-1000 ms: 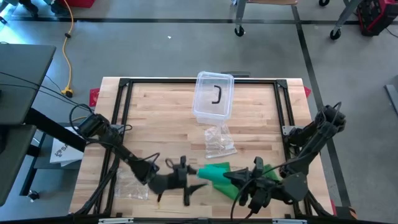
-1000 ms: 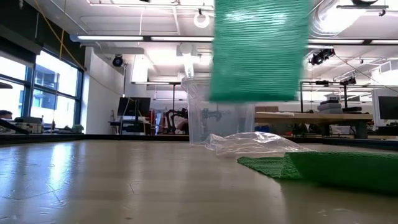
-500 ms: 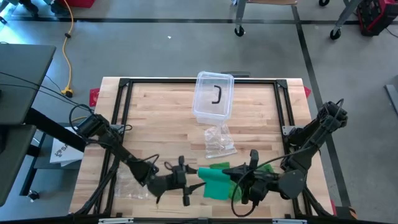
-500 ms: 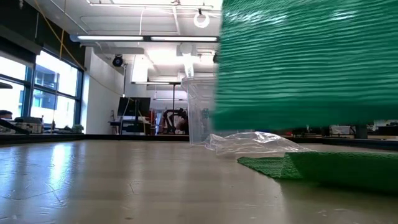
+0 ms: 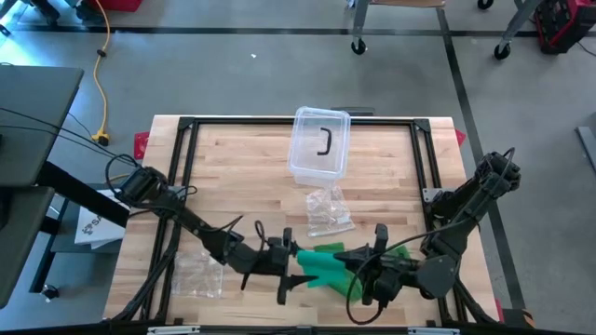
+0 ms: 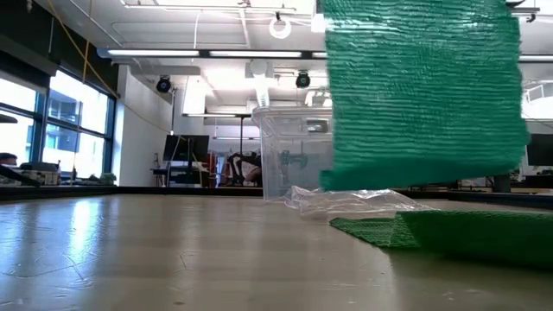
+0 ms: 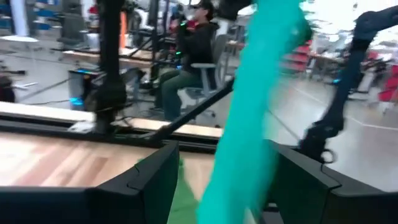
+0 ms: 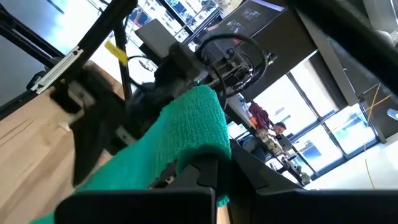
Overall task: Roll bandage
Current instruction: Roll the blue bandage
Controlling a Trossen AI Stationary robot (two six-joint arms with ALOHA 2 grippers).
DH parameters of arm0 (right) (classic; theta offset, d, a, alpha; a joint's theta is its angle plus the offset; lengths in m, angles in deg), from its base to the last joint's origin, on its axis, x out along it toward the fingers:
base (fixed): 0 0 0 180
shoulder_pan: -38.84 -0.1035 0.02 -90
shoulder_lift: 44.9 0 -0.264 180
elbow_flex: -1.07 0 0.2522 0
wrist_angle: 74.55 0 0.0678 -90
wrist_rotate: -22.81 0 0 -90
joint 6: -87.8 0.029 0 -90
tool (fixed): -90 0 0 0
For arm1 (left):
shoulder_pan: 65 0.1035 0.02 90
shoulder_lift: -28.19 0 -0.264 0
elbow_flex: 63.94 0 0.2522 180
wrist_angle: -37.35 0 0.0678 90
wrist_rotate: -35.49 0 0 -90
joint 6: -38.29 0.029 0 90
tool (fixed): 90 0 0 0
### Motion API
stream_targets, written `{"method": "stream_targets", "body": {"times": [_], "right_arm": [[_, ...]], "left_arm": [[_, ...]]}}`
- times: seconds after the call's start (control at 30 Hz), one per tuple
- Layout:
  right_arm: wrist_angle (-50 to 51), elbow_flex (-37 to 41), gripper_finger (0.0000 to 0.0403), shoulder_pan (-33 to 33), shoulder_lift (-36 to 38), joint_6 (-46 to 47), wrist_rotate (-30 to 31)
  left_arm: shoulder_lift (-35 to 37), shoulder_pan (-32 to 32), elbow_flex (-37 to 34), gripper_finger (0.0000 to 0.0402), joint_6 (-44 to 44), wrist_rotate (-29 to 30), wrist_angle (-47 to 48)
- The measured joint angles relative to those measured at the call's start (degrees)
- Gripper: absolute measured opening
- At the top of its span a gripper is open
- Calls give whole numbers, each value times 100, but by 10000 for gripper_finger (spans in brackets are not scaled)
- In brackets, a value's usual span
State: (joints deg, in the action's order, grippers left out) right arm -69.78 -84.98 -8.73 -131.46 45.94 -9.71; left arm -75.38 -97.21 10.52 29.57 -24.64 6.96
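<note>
No legible writing on bandage [image 5: 321, 264]

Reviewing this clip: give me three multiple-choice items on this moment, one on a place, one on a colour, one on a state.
1. Where is the clear plastic container?
A. at the table's far middle
B. at the near left corner
C. on the floor

2. What colour is the bandage?
A. white
B. green
C. red

3. How is the bandage held?
A. lying flat, untouched
B. inside the container
C. lifted off the table between the two grippers

Answers: 1 A, the high view shows it by the far edge. 2 B, green in every view. 3 C, the low view shows it hanging above the wood, the right gripper shut on it, the left gripper beside it.
</note>
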Motion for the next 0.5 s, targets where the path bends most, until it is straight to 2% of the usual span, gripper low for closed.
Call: {"method": "stream_targets", "body": {"times": [0.07,0.13,0.2,0.3,0.33,0.4,0.5], "right_arm": [[-28,0,4,0,0,6,0],[-52,0,4,-13,0,18,0],[-61,0,4,-33,0,120,0],[-48,0,4,-82,0,296,-1],[-45,0,4,-112,0,335,0],[-44,0,4,-187,0,390,0],[-61,0,4,-318,-2,516,0]], "left_arm": [[-2,55,0,196,81,99,163],[-4,102,-1,160,104,379,359],[-53,138,0,112,191,642,460],[-163,185,-1,30,633,682,388],[-173,185,-1,16,773,752,388],[-179,170,-1,11,939,1271,489],[-166,106,-1,3,1099,2354,940]]}}
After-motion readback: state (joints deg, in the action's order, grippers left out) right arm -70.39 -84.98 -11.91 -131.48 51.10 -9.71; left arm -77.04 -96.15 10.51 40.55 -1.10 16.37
